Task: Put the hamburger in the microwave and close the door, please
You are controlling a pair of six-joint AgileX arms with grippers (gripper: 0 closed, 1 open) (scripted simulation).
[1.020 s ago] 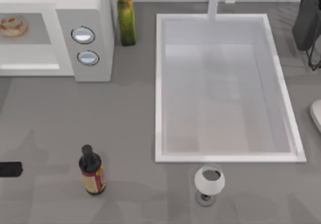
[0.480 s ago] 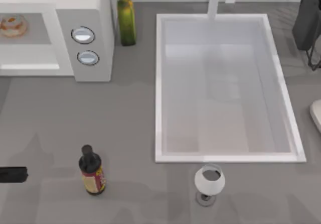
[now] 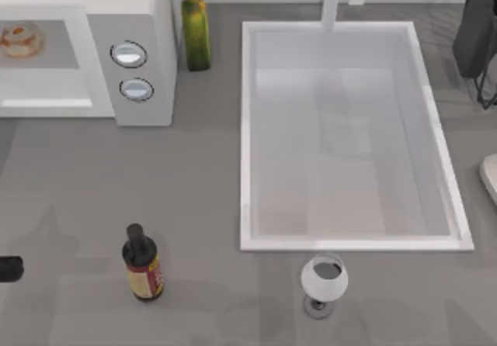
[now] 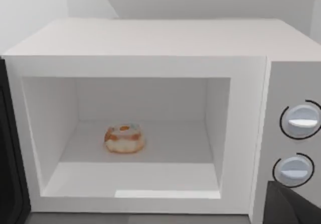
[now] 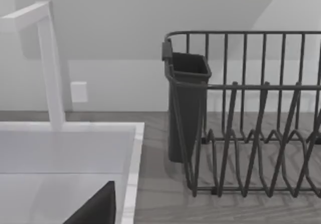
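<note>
The hamburger [image 3: 19, 39] lies inside the microwave [image 3: 132, 20] at the table's back left. In the left wrist view the hamburger [image 4: 124, 138] rests on the cavity floor, a little off its middle, and the microwave [image 4: 150, 38] faces the camera head-on. The door [image 4: 9, 153] stands swung open, showing as a dark strip beside the cavity. My left gripper [image 3: 8, 268] pokes in as a black tip at the table's front left edge, well clear of the microwave. My right arm [image 3: 491, 177] is parked at the right edge.
A green oil bottle [image 3: 195, 32] stands beside the microwave. A dark sauce bottle [image 3: 142, 267] and a wine glass [image 3: 324, 280] stand near the front edge. A white sink [image 3: 245, 129] takes up the middle right, with a dish rack [image 5: 251, 113] to the right of it.
The left gripper's black tip has drawn back toward the left edge after reaching slightly further in half a second ago. The hamburger and the right arm have not moved.
</note>
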